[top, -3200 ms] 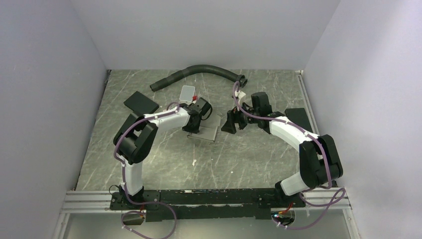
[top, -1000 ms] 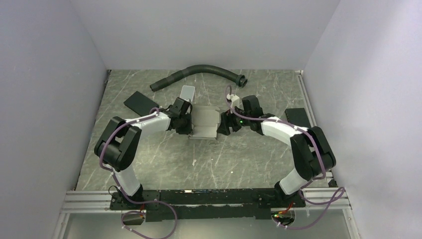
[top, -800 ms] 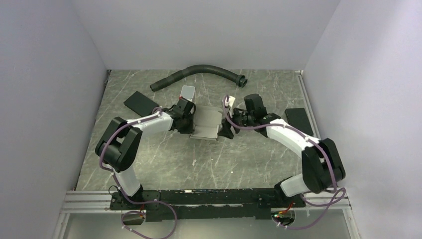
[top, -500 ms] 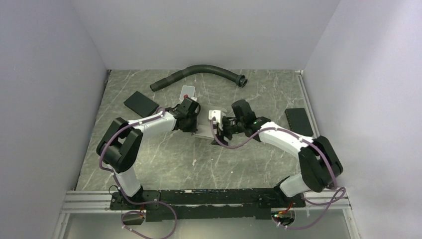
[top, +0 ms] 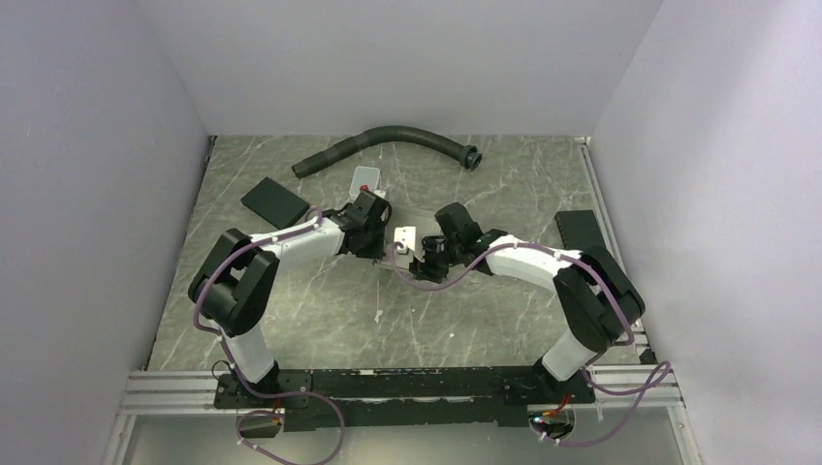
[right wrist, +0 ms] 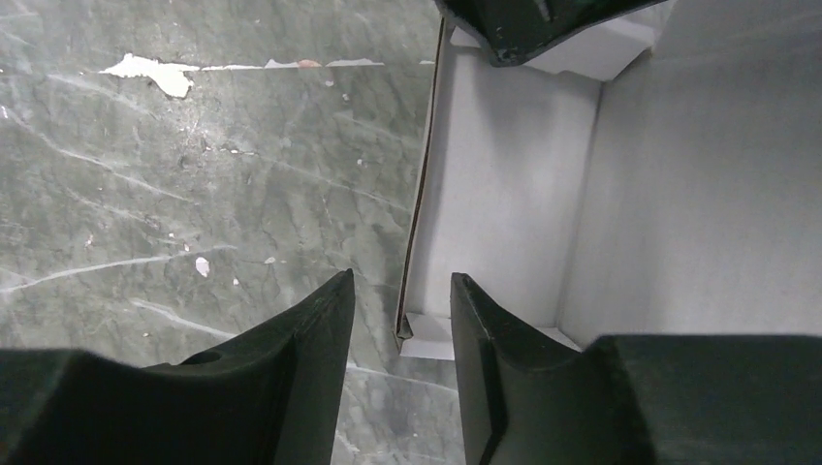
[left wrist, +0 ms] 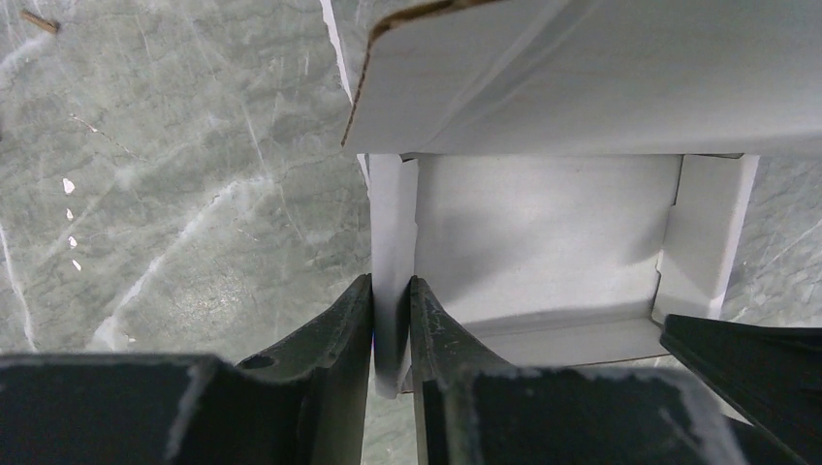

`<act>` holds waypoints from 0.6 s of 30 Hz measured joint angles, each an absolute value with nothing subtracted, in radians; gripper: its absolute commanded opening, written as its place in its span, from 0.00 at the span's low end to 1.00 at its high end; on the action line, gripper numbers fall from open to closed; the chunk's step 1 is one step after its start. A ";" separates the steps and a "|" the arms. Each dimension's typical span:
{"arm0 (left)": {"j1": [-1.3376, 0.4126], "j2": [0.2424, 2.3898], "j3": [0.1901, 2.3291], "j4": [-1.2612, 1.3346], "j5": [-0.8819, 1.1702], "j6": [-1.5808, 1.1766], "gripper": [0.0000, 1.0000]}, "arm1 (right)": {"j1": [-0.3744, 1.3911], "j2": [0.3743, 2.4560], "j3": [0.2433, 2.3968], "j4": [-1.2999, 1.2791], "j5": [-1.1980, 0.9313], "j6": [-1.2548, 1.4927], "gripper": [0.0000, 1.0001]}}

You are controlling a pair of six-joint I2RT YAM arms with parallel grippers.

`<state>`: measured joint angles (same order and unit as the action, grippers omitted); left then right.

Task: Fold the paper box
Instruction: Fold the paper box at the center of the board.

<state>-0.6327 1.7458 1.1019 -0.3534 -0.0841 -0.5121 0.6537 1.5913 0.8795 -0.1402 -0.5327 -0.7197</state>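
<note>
The paper box (left wrist: 543, 232) is a white cardboard tray with raised side walls and a large flap (left wrist: 601, 77) standing over it. In the top view the arms hide most of the box (top: 415, 217) at mid-table. My left gripper (left wrist: 392, 300) is shut on the box's left side wall; in the top view this gripper (top: 376, 235) is at the box's left. My right gripper (right wrist: 400, 295) is open and straddles another wall's edge, with one finger (right wrist: 494, 349) inside the box and the other outside. In the top view the right gripper (top: 425, 257) is over the box.
A black hose (top: 388, 140) curves along the back of the table. A black flat pad (top: 274, 201) lies at the left and another (top: 580, 232) at the right. A light grey tile (top: 366, 177) lies behind the left gripper. Grey walls enclose three sides.
My right gripper has swung left and nearer, from the box's right side onto the box. My left gripper has stayed at the box's left side. The arms now cover the box.
</note>
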 measured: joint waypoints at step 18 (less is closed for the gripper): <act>-0.633 1.748 1.102 -0.349 -0.064 -0.513 0.30 | 0.704 1.675 0.920 -0.175 -0.444 -0.725 0.04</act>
